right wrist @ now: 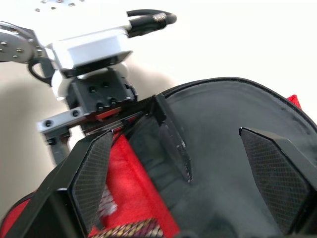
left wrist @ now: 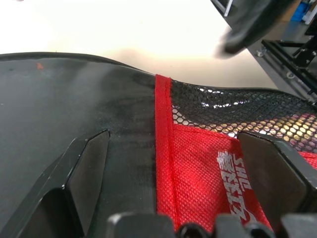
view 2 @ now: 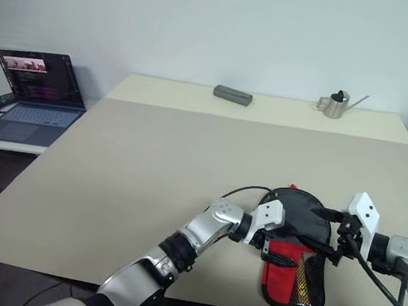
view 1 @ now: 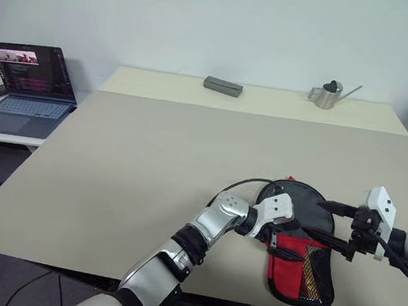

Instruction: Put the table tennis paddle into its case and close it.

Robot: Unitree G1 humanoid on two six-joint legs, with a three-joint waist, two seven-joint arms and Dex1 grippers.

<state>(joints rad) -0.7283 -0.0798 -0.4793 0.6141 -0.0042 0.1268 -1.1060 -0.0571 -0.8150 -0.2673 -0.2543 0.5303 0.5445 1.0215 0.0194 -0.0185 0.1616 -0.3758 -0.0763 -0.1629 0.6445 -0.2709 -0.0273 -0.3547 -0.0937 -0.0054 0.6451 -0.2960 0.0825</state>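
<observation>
Beige worktop (view 1: 113, 187): case (view 1: 302, 258) soft, floppy; pinch firm zipper edge. Both end effectors, left (view 1: 280, 243) and right (view 1: 333, 226), spread apart, empty.

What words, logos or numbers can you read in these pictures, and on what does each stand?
White logo on the case's red panel: stylised characters, partly hidden, not readable for certain.
Laptop screen: text too small to read.
Nothing else bears writing.

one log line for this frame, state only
case: flat on table, near edge | left gripper: open over case | right gripper: open over case | other: laptop, watering can
</observation>
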